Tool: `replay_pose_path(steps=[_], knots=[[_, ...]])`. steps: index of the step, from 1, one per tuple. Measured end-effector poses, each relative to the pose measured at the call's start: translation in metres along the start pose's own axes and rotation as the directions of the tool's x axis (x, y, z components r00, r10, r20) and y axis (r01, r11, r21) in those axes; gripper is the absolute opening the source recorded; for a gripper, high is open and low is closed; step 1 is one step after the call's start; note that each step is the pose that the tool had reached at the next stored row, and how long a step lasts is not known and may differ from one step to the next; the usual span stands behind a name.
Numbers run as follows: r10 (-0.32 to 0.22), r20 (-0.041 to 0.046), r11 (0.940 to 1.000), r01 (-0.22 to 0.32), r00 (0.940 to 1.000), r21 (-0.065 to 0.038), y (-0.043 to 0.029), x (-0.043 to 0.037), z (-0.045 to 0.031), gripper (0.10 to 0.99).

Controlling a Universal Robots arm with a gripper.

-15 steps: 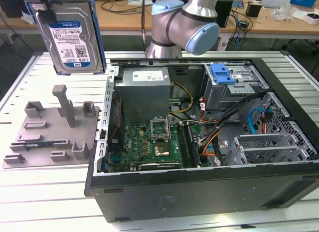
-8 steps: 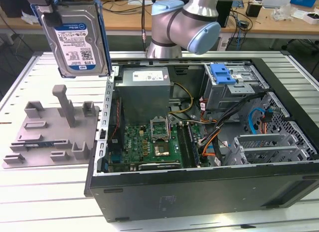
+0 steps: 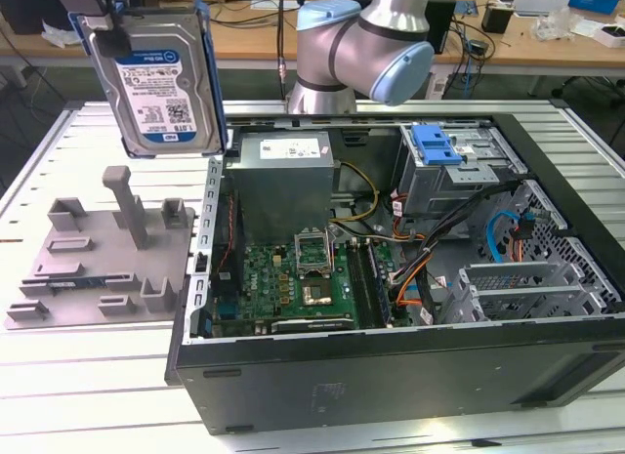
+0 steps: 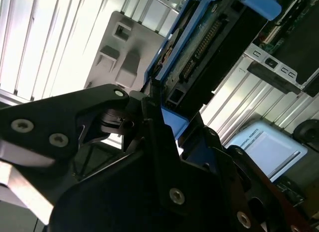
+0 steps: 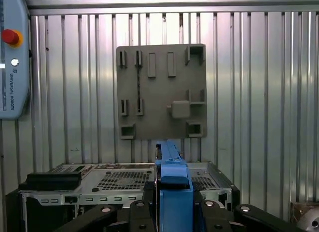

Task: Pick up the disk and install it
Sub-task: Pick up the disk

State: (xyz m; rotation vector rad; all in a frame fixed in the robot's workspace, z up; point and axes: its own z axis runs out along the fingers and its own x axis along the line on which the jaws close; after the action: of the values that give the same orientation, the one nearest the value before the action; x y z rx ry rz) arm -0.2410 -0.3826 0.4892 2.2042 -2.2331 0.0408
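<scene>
Disk with its blue frame hangs high in the air, pinched tight at one end by the black tool, above the grey holder plate on the ribbed surface, near the open computer box with its grey cage inside.

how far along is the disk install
Done: the flat silver metal disk in its blue plastic bracket is up in the air, off the grey fixture plate. In hand: the black gripper is clamped on its bracket. Left: it is not yet in the grey metal drive cage with a blue latch.
</scene>
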Motion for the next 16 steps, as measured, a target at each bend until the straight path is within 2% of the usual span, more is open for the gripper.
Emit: replay_pose_path(steps=[3,16], knots=[[0.0,0.0006,1.0,0.0,1.0,0.0,-0.0049,0.0039,0.0002,0.365],[0.0,0.0038,1.0,0.0,1.0,0.0,-0.0354,0.0211,0.0009,0.365]])
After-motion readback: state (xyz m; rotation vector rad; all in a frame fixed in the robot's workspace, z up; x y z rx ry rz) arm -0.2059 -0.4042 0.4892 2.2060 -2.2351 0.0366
